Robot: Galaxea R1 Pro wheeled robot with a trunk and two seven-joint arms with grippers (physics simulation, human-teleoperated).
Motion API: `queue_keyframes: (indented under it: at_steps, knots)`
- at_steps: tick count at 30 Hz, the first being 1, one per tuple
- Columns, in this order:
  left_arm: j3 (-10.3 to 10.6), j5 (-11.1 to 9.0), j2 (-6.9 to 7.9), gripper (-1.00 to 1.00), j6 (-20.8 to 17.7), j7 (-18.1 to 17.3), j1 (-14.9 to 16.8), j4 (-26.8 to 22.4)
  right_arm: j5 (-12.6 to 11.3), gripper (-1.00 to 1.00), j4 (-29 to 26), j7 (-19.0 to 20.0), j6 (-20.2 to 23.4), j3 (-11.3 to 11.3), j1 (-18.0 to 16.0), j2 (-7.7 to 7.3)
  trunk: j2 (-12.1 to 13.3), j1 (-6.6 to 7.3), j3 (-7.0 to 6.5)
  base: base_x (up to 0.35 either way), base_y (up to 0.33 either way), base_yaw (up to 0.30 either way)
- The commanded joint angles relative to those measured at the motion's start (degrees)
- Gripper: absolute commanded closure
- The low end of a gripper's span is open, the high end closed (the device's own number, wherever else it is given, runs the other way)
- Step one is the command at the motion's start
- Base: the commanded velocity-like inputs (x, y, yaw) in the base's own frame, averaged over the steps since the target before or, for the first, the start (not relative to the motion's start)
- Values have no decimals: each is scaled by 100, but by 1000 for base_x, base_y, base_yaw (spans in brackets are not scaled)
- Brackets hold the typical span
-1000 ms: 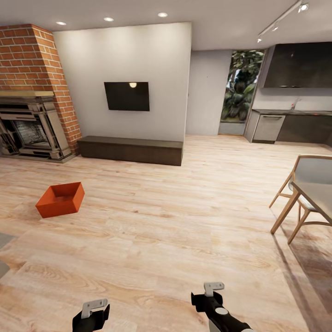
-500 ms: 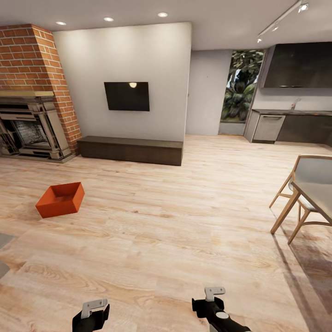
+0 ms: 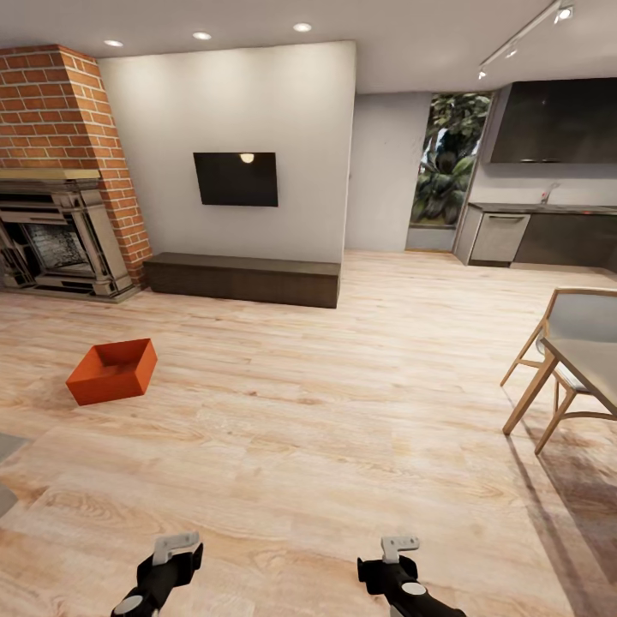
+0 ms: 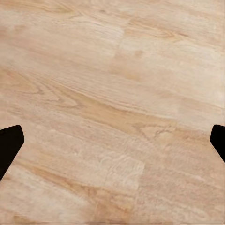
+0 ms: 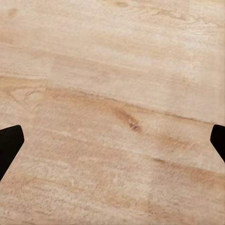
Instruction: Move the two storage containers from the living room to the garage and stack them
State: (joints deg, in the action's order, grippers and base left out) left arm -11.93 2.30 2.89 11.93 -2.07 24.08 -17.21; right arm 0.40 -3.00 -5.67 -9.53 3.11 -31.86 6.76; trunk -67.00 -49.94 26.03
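One red-orange open-top storage container sits on the light wood planks of the living room, left of centre and in front of the brick fireplace. My left gripper and right gripper hang low at the near edge of the head view, far from the container. In the left wrist view the two dark fingertips stand wide apart over bare planks, so that gripper is open and empty. The right gripper is likewise open, its fingertips spread over bare wood.
A wall TV hangs above a low dark bench. A wooden chair and table stand at the right. Kitchen cabinets and a plant-filled window lie at the back right. A grey rug corner shows at the left edge.
The right arm has drawn back and lower in the head view. The left arm has shifted slightly, showing more of its wrist. The container and the view have not moved.
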Motion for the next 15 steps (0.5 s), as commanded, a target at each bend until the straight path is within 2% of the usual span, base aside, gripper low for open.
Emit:
queue_keyframes:
  at_steps: [1,6,15]
  knots:
    - [-38,24,4,-100,20,-22,23,58,4,-100,7,-31,-13,31,-4,1,-3,0,6,0,0,0]
    - [-52,22,69,-100,50,-27,75,331,4,-100,5,-31,-15,31,-5,1,-3,0,6,0,0,0]
    - [-96,24,129,-100,85,-30,84,416,4,-100,4,-31,-22,31,-6,1,-3,0,6,1,0,0]
